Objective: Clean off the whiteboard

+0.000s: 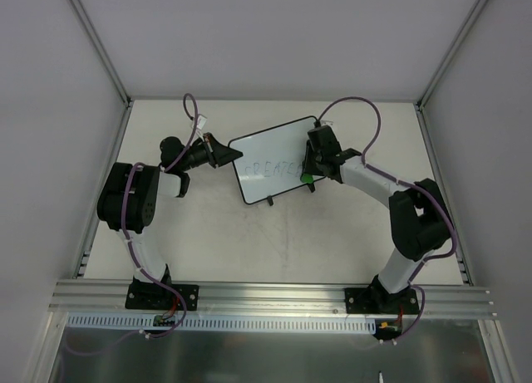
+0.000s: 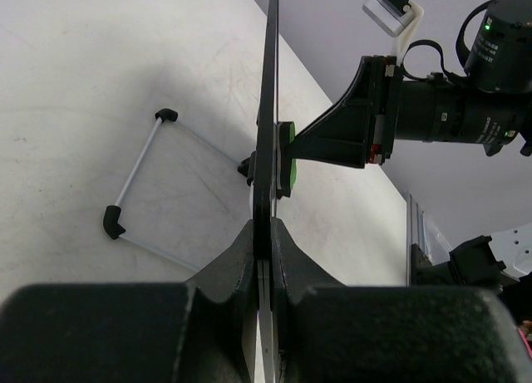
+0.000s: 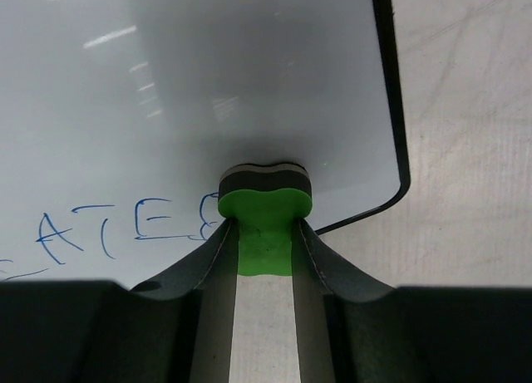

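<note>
The whiteboard stands tilted at the middle of the table, black-framed, with blue handwriting on its face. My left gripper is shut on the board's left edge; the left wrist view shows the board edge-on between the jaws of that gripper. My right gripper is shut on a green-backed eraser, whose dark felt presses on the board's face near its lower right corner. The same eraser shows against the board in the left wrist view.
The board's wire stand with two black feet rests on the table behind it. White enclosure walls surround the table, and an aluminium rail carrying both arm bases runs along the near edge.
</note>
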`<state>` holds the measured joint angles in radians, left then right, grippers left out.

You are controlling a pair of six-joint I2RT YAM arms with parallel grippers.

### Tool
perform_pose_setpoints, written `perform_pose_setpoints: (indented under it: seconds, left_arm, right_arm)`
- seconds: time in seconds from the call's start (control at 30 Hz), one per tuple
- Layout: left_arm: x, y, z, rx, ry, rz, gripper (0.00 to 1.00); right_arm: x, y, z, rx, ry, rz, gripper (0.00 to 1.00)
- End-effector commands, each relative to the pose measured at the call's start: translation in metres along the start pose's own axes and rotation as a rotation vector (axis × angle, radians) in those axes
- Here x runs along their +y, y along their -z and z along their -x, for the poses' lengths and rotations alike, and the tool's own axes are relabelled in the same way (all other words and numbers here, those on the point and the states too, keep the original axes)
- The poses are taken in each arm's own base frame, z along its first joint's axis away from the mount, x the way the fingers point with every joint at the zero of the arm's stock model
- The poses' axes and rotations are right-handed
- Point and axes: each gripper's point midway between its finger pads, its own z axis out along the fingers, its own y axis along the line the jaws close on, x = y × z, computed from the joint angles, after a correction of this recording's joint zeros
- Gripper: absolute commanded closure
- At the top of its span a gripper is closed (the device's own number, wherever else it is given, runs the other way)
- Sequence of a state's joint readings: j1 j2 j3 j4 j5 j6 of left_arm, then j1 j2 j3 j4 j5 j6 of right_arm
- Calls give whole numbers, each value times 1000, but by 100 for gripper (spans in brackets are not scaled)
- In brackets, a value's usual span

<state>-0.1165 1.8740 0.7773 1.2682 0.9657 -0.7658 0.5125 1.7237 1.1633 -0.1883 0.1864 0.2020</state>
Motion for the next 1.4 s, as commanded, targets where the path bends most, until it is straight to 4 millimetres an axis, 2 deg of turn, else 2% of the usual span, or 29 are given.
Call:
perform_pose_setpoints:
  seconds: [0.0, 0.13, 0.23, 0.43, 0.9, 1.17, 1.27, 1.37]
  left_arm:
    - [-16, -1, 12, -23, -177, -80, 100]
    - [-16, -2, 12, -19, -178, -85, 100]
    - [-15, -1, 10, -18, -177, -86, 100]
    - [-17, -1, 9, -14, -175, -100, 100]
    - [-20, -1, 7, 5, -175, -109, 100]
    - [-20, -2, 7, 11, -171, -109, 100]
    - [-20, -2, 7, 12, -171, -111, 100]
    - [-20, -2, 7, 14, -171, -113, 100]
  right_arm:
    - [30, -13, -30, 53, -24, 91, 100]
    - [47, -9, -49, 70, -14, 112, 100]
    - [56, -5, -56, 63, -12, 132, 100]
    - [71, 1, -60, 58, 6, 162, 100]
    - [31, -2, -18, -11, -43, 71, 100]
    - [3, -3, 18, -65, -80, 44, 100]
    - [-6, -6, 25, -67, -95, 37, 100]
    - [-7, -6, 33, -76, -98, 49, 100]
